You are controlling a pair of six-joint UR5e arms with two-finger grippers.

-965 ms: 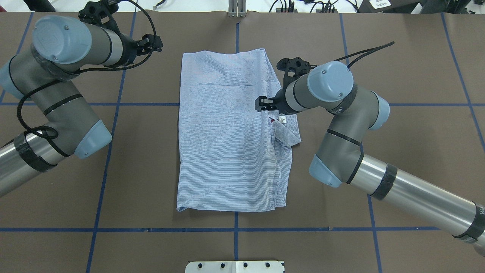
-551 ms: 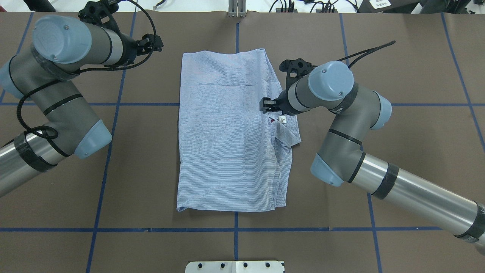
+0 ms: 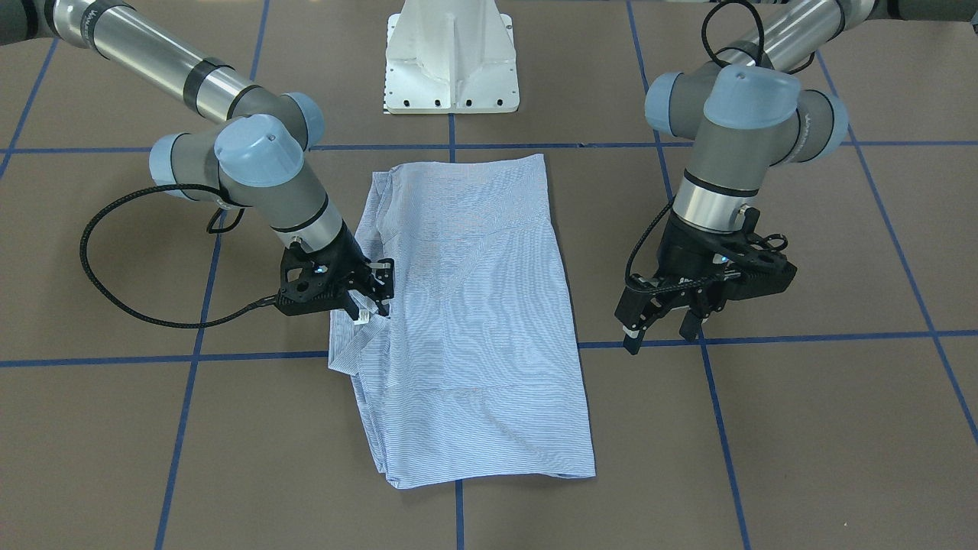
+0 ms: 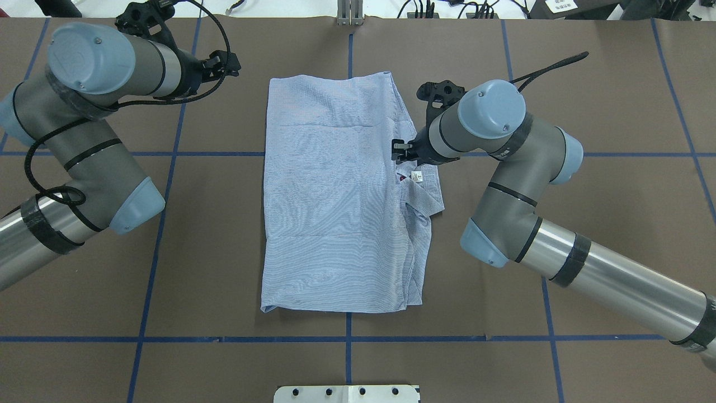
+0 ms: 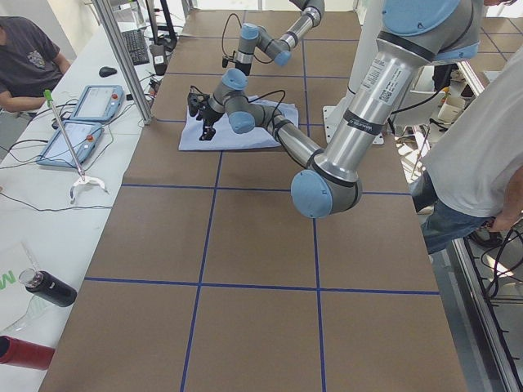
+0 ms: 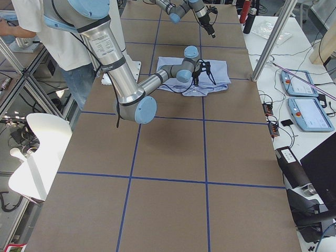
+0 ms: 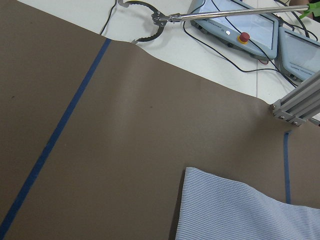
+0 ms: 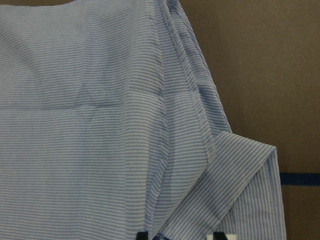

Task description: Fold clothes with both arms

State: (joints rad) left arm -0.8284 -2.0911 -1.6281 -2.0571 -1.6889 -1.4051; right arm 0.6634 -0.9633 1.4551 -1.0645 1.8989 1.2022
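The light blue striped shirt (image 4: 335,212) lies folded in a long rectangle in the middle of the brown table (image 4: 615,252), with its collar and small white label (image 4: 416,177) at its right edge. My right gripper (image 4: 398,151) is open and empty just above that edge, beside the label; in the front-facing view this gripper (image 3: 374,296) hovers over the cloth (image 3: 474,321). Its fingertips (image 8: 142,234) stand apart over the shirt (image 8: 100,125). My left gripper (image 4: 229,62) is open and empty, off the shirt's far left corner; it also shows in the front-facing view (image 3: 657,330).
The white pedestal base (image 3: 452,61) stands at the robot's side of the table. Blue tape lines (image 4: 156,235) cross the brown cover. An aluminium post (image 7: 295,107) and teach pendants (image 7: 235,20) lie beyond the far edge. People (image 5: 474,155) stand beside the table.
My right gripper has drawn back a little to the right, from over the shirt's body toward its right edge. The shirt and the left arm have not moved.
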